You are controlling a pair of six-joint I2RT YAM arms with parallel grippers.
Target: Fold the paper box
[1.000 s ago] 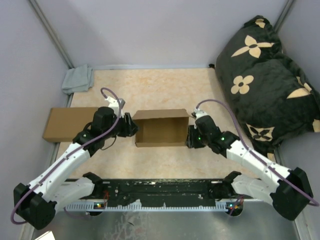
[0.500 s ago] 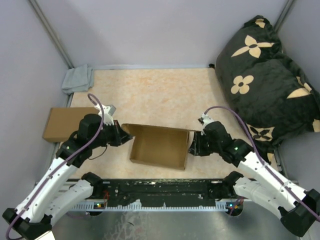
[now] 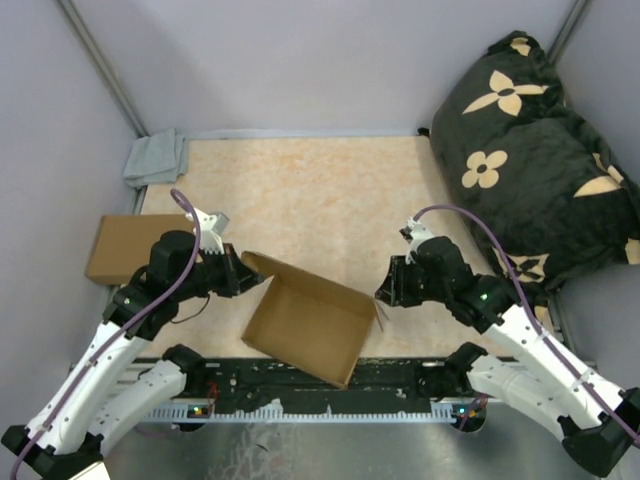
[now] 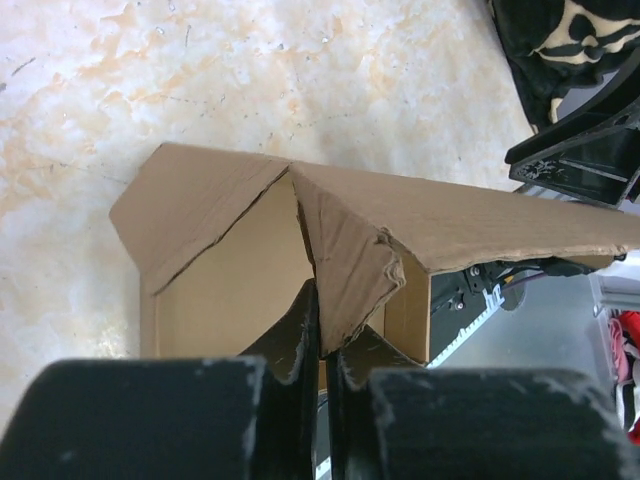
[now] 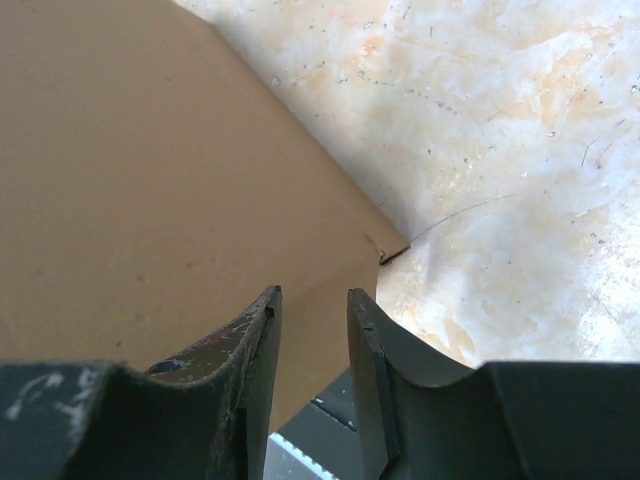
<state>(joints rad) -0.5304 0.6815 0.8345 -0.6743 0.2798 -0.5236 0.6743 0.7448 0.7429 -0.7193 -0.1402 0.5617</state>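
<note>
Since the earlier frames the paper box [image 3: 308, 322] has turned askew and slid toward the arm bases, and both arms have risen a little.

From above, the paper box sits open side up on the counter [image 3: 320, 190]. Its nearest corner reaches over the black rail [image 3: 420, 372] at the counter's near edge. The left claw [image 3: 243, 277] meets the box at its far left corner, and the right claw [image 3: 383, 297] sits against its far right corner. A flat cardboard box [image 3: 122, 245] lies left of the paper box, partly under the left arm. A grey cloth [image 3: 155, 158] lies farther left and beyond the paper box, and a black flowered cushion [image 3: 530, 150] is off to its right.

At the left wrist, the left claw [image 4: 322, 345] is clenched on a crumpled corner flap of the paper box [image 4: 480, 230], with the fingers [image 4: 298, 335] pressed on either side of the cardboard. The flap folds inward over the box's open interior.

At the right wrist, the fingers [image 5: 375, 350] of the right claw [image 5: 312, 325] stand a narrow gap apart over a brown panel of the paper box [image 5: 130, 180], near its corner. Whether they pinch any cardboard cannot be told.
</note>
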